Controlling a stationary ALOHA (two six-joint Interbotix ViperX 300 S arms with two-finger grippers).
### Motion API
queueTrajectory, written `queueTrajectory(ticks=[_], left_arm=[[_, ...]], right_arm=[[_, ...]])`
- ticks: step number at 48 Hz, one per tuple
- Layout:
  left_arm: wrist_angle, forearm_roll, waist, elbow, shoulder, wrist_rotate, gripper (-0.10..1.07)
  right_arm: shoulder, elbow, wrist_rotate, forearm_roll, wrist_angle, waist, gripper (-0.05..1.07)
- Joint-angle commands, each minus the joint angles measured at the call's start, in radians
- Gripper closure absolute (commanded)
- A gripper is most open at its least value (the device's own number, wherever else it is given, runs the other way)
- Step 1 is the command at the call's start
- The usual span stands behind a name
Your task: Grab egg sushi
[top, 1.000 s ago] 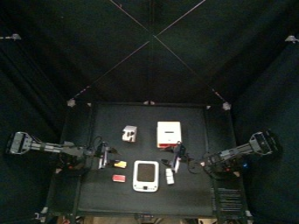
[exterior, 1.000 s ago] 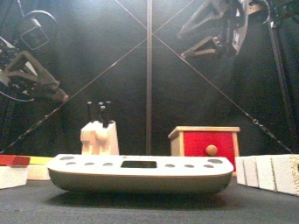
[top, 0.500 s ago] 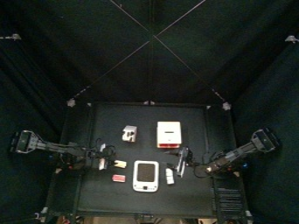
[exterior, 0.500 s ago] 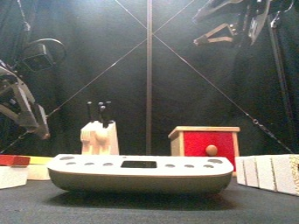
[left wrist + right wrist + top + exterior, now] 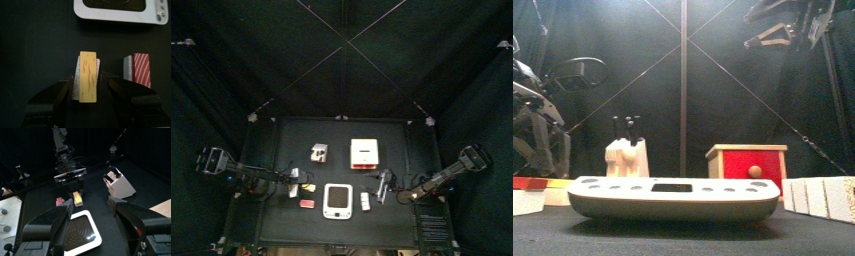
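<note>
The egg sushi [image 5: 88,75] is a small yellow block on white rice, lying on the black table left of the white toy stove [image 5: 338,200]. My left gripper [image 5: 88,82] is low over it, open, with one jaw close on each side of the block. In the top view the left gripper [image 5: 299,182] is at the sushi [image 5: 306,186]. The right wrist view shows the sushi [image 5: 78,198] under the left arm. My right gripper [image 5: 381,181] hangs open and empty right of the stove, high in the front view [image 5: 786,30].
A small red piece [image 5: 139,69] lies right beside the sushi. A small white piece [image 5: 366,202] lies right of the stove. A red and white box [image 5: 366,151] and a white holder with black utensils [image 5: 318,152] stand farther back.
My left arm has dropped low toward the table, bringing its jaws down around the egg sushi. My right arm has drawn back a little.
</note>
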Motion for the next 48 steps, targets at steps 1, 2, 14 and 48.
queueTrajectory(ticks=[1,2,14,48], left_arm=[[0.031,0.008,0.000,-0.048,0.035,0.000,0.12],[0.035,0.009,0.000,-0.051,0.040,0.000,0.12],[0.038,0.029,0.000,-0.061,0.049,0.000,0.12],[0.029,0.029,-0.005,-0.041,0.002,-0.002,0.13]], right_arm=[[-0.014,-0.009,0.002,-0.003,0.008,0.003,0.12],[-0.015,-0.009,0.002,-0.003,0.008,0.003,0.12],[-0.014,-0.008,0.002,-0.003,0.009,0.002,0.12],[-0.014,-0.005,0.003,-0.003,0.009,-0.005,0.12]])
